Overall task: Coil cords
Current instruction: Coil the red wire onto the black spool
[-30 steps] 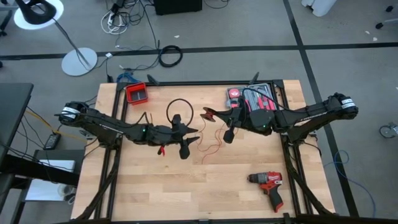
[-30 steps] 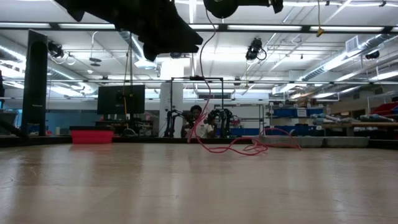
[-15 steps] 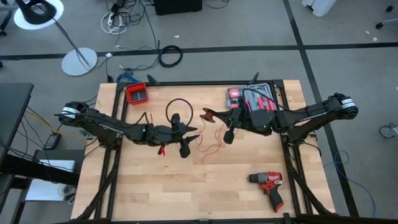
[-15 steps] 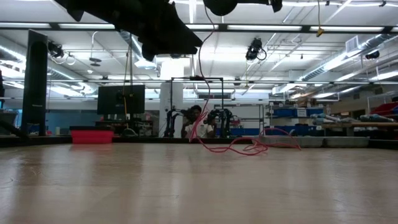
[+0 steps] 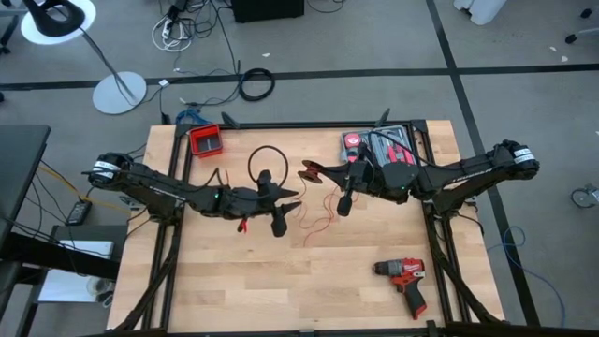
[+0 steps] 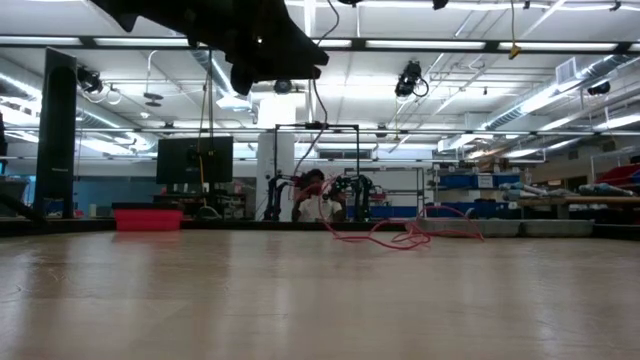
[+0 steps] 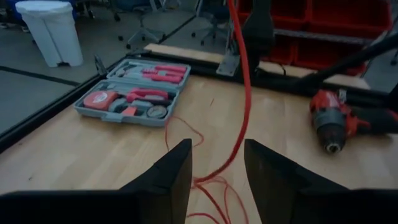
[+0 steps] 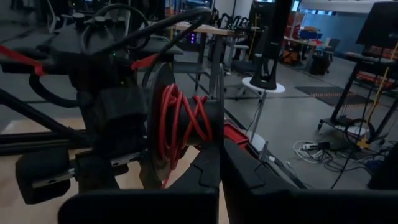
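Two tools over a wooden surface (image 5: pixel 234 290), both clear of the wood. Right tool (image 5: pixel 343 190): just beside the grey case (image 5: pixel 401 134), on the side of it away from that arm's base, fingers (image 8: pixel 239 177) pressed together; cannot tell whether any wire is pinched between them. Left tool (image 5: pixel 281 204): farther out from the case, beyond the right tool, fingers (image 7: pixel 163 177) partly open with a red strand passing through the gap and touching neither. Cords (image 5: pixel 316 223): thin red wire, partly in loose squiggles on the surface between the two tools and near the case, partly rising up off the wood (image 7: pixel 245 93), partly wound in tight turns around a dark round part right ahead of the right tool (image 8: pixel 183 121). From table height, seen as a low red tangle (image 6: pixel 375 235) far across the wood. Drill (image 5: pixel 402 276): lying flat, well apart from the case, toward the near edge. Red bin (image 5: pixel 206 140): level with the case, at the far corner opposite it.
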